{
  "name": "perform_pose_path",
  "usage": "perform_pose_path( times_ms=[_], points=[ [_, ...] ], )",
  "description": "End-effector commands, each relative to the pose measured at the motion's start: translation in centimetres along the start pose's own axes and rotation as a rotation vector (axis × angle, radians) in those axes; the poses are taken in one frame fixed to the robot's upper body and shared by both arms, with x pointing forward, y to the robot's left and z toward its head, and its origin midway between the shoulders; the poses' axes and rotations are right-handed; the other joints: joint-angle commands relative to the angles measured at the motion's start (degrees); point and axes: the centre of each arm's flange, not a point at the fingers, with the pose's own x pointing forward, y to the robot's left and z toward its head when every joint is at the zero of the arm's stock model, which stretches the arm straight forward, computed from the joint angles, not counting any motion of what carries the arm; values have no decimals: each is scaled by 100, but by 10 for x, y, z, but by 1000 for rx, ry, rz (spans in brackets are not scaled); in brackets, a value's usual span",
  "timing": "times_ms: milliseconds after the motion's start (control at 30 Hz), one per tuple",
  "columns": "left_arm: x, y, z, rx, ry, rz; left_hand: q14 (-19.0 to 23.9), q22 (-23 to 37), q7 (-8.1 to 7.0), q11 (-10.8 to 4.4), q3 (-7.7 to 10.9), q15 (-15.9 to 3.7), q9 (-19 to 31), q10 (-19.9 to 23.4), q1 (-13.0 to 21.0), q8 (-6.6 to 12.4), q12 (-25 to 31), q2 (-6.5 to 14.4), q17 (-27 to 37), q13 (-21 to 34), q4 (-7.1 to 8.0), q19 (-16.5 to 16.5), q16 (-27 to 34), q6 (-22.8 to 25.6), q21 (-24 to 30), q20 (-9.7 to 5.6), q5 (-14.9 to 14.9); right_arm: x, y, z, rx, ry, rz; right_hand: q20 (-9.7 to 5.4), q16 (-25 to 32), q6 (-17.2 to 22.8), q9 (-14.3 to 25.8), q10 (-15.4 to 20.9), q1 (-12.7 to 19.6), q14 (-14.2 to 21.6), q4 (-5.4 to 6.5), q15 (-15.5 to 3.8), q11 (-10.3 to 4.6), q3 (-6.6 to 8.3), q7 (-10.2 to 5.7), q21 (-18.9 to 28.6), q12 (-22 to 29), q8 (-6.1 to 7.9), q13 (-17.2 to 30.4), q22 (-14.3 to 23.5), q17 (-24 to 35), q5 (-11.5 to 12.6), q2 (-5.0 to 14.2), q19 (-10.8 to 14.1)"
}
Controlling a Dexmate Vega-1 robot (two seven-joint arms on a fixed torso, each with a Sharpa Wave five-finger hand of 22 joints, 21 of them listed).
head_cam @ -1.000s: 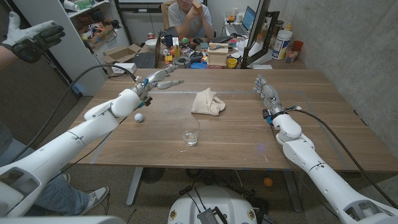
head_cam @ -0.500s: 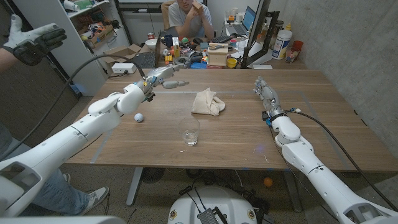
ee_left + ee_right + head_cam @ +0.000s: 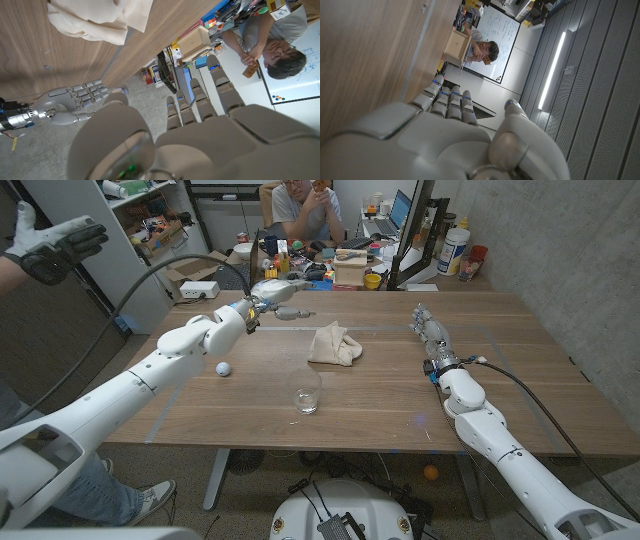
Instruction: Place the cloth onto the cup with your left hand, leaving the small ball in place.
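Cloth (image 3: 334, 343): a crumpled beige cloth is seen lying on the worktop (image 3: 520, 380), past the cup and well apart from it; in the left wrist view (image 3: 102, 17) it is nowhere touched by the fingers.
Change: over the last second the left hand (image 3: 277, 289) has moved a little to the right near the far edge of the worktop, level with the cloth and to its left; the cloth, cup and ball have not been moved.
Meaning for the task: a reach toward the cloth is judged to be under way; no grasp has been made, so the placing itself is not yet begun.
Left hand fingers (image 3: 222, 90): held straight and apart, with nothing held.
Cup (image 3: 306, 392): a clear glass stands upright near the front middle of the worktop; it looks empty, though a little clear liquid cannot be ruled out.
Small ball (image 3: 223, 367): a white ball rests on the worktop left of the cup, apart from both cup and cloth.
Right hand (image 3: 427, 325): kept at the right side of the worktop, fingers extended and loosely together, nothing held.
Background: a person is seated behind the worktop's far edge.
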Motion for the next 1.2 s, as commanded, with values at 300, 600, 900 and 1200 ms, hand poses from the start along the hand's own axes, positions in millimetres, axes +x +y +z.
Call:
perform_pose_path(
  times_ms=[300, 600, 900, 1200],
  points=[
    [35, -11, 28, 102, -254, -124, 200, -4, 78, -59, 9, -50, 8, 56, 235, -62, -24, -102, 26, 29, -157, 373, 11, -60, 54, -50, 42, -4, -10, 0, -3, 15, -22, 20, -8, 41, 7, 57, 20, 66, -39, 14, 3, 18, -1, -5, -30, 12, 18, 33, 1, 29, -71, 17],
    [38, -29, 27, 103, -251, -170, 250, -11, 72, -101, -25, -21, 7, 95, 310, -70, -30, -206, 29, 42, -225, 609, -3, -42, 92, -54, 63, -7, -11, -4, -3, 32, -25, 33, -8, 51, 8, 73, 13, 72, -41, 22, 2, 13, -1, -14, -38, 6, 19, 34, 3, 30, -71, 15],
    [51, -50, 36, 115, -294, -236, 247, -24, -85, -190, -64, 1, 11, 149, 361, -54, -31, -284, 40, 55, -271, 748, -32, 40, 76, -12, 103, -4, -9, -4, -5, 36, -20, 38, -10, 55, 9, 79, 7, 77, -42, 24, 4, 7, 0, -22, -50, -2, 20, 35, 5, 31, -70, 15],
    [69, -57, 44, 96, -332, -255, 290, -29, -80, -174, -95, -11, 13, 221, 367, -42, -16, -320, 48, 63, -281, 817, -30, 97, 59, -11, 122, -8, -13, -6, -10, 43, -28, 46, -13, 58, 10, 86, 2, 77, -46, 28, -6, 2, -2, -30, -63, -11, 21, 35, 6, 32, -70, 16]
  ],
)
